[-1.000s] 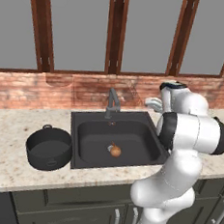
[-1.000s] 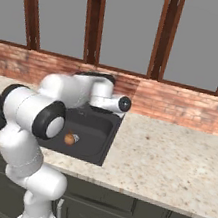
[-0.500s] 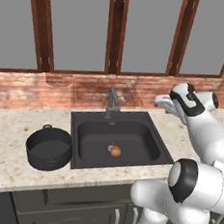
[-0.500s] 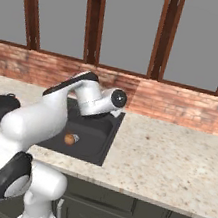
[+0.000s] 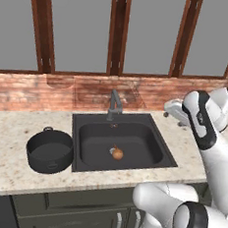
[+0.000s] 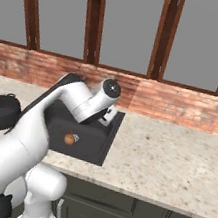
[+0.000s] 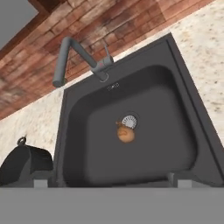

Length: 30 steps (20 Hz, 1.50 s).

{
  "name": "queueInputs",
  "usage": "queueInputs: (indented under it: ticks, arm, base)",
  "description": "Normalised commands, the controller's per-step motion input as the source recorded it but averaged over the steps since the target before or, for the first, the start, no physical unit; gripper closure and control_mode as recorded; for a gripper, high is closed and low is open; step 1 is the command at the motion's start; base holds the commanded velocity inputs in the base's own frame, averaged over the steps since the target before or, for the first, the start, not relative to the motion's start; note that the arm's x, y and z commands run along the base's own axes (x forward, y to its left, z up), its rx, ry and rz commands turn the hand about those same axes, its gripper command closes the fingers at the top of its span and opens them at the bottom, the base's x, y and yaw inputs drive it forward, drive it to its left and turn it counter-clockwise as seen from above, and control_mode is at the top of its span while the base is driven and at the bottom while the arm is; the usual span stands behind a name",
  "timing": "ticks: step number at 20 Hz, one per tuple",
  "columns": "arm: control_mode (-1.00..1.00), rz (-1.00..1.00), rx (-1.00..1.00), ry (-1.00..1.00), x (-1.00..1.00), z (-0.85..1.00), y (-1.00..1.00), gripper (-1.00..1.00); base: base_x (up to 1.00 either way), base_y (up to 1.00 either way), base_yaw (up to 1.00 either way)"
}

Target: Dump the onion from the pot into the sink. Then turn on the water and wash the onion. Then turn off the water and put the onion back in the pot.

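The onion [image 7: 126, 134] lies on the floor of the sink [image 7: 183, 105], touching the silver drain [image 7: 130, 121]. The fingers [image 7: 40, 180] stand spread wide and empty, apart from the onion. The pot [image 5: 49, 151] sits upright on the worktop [image 5: 10, 130] beside the sink.

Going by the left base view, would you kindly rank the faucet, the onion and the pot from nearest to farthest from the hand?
Measured from the hand, right of the sink:
1. Faucet, behind the basin.
2. Onion, on the basin floor.
3. Pot, on the counter at far left.
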Motion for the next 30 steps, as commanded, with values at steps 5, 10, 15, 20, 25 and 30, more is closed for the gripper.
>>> queueInputs:
  ticks: [5,10,15,20,25,30]
  arm:
    - [-1.0,0.08,-0.09,0.02,-0.76,-0.03,0.2,-1.0]
    - [-1.0,0.05,-0.13,-0.08,-0.38,-0.16,0.45,-1.0]
    - [-1.0,0.03,-0.09,-0.06,-0.03,-0.08,0.49,-1.0]
    - [-1.0,0.01,-0.1,-0.04,0.0,-0.15,0.37,-1.0]
    - [-1.0,0.0,-0.13,-0.01,0.13,-0.19,0.22,-1.0]
    - [-1.0,0.0,-0.11,0.0,0.18,-0.19,0.14,-1.0]
  base:
    - [0.0,0.0,0.0]
    - [0.0,0.0,0.0]
    - [0.0,0.0,0.0]
    - [0.0,0.0,0.0]
    - [0.0,0.0,0.0]
    - [0.0,0.0,0.0]
